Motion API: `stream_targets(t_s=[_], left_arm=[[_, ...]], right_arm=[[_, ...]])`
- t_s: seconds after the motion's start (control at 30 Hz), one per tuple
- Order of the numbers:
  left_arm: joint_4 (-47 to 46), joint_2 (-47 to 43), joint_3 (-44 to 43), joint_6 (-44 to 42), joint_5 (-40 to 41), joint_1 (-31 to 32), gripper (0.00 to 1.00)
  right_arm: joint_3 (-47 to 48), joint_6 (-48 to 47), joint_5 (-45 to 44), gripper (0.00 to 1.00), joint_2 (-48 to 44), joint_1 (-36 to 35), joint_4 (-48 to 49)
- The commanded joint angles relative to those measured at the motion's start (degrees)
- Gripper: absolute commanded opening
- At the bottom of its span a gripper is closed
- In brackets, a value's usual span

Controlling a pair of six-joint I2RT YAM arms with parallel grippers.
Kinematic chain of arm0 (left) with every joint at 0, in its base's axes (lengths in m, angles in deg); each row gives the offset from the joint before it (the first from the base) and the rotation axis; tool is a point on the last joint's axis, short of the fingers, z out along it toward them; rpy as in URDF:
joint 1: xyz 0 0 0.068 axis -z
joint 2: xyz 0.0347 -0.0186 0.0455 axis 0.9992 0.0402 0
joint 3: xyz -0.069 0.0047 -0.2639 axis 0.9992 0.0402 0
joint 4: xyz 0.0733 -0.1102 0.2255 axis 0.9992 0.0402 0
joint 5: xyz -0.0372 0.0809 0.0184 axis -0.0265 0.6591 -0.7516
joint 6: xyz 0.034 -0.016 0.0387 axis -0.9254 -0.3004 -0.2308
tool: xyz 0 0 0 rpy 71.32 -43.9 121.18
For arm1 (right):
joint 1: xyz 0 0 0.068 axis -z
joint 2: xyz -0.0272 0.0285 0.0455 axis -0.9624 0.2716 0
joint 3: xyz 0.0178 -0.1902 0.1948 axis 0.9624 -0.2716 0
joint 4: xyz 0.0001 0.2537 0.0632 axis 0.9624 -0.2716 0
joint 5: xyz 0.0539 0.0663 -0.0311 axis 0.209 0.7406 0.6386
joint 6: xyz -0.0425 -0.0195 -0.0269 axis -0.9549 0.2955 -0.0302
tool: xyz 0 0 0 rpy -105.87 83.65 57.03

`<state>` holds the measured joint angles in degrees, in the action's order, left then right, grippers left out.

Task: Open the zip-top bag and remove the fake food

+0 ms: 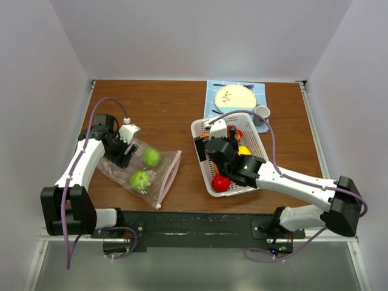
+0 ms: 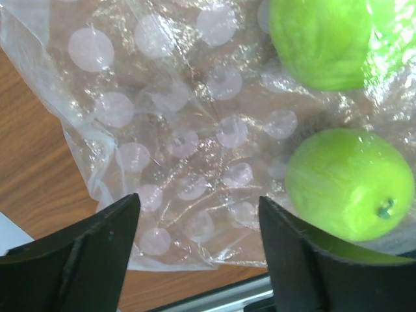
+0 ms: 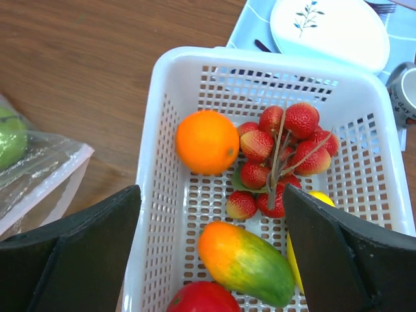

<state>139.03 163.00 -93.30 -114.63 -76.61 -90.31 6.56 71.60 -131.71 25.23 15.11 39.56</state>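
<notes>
Two green fruits (image 1: 151,157) remain inside the zip-top bag (image 1: 167,176), which lies flat on the tabletop (image 1: 163,109) in the left half of the top view. Its pink-edged zip end is turned toward the right. The left pincer (image 2: 198,200) hangs over the bag's upper-left corner, the end away from the zip. Its fingers stand wide apart, with the dotted film showing between them and nothing pinched. That spot suits pinning or lifting the shut end so the fruit would roll toward the mouth, but this is only a judgement. I cannot tell whether the zip is parted.

Right of centre in the top view sits the white basket (image 3: 260,58), which serves as the drop place for the fake food. It holds an orange (image 3: 207,142), a cluster of red strawberries (image 3: 286,156), an orange-and-green fruit (image 3: 247,263), a red one (image 1: 220,183) at its lower end and a yellow lemon (image 3: 322,198) half hidden by a finger. The right pincer (image 3: 211,195) is poised over the basket's upper-left part with its fingers spread wide and nothing between them, as after a release.

At the upper right a plate (image 1: 235,97) and cup (image 1: 261,112) rest on a blue mat, apart from the work. By this reckoning most of the emptying is done and only the green pair is left.
</notes>
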Motion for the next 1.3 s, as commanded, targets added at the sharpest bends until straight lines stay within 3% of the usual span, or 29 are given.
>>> stream_targets(t_s=[0.0,0.1,0.23,0.47,0.97,1.13,1.27], left_arm=[[3.2,-1.8,-2.4,-1.8,-2.0,-0.4,0.80],[1.9,-2.2,0.0,-2.4,-2.4,-0.4,0.76],[-0.4,-1.4,3.9,-2.0,-1.2,0.3,0.61],[-4.4,-1.0,8.3,-1.6,2.3,2.2,0.59],[-7.9,2.5,11.5,0.1,3.9,6.6,0.58],[-8.5,3.3,11.8,1.2,3.8,7.7,0.57],[-9.3,4.7,11.9,2.6,3.7,9.5,0.54]], right_arm=[[0.3,-2.8,1.5,0.84,-0.3,-4.7,3.5],[-1.1,-3.4,6.9,0.67,3.1,-9.4,7.8],[-1.1,-3.2,11.6,0.48,10.1,-12.7,13.4],[0.6,-3.0,17.8,0.37,20.4,-15.1,21.1],[7.5,-6.0,17.7,0.42,33.3,-15.0,25.0],[8.4,-5.5,20.0,0.52,35.3,-15.1,26.4],[6.3,-5.6,23.9,0.76,35.6,-15.7,30.0]])
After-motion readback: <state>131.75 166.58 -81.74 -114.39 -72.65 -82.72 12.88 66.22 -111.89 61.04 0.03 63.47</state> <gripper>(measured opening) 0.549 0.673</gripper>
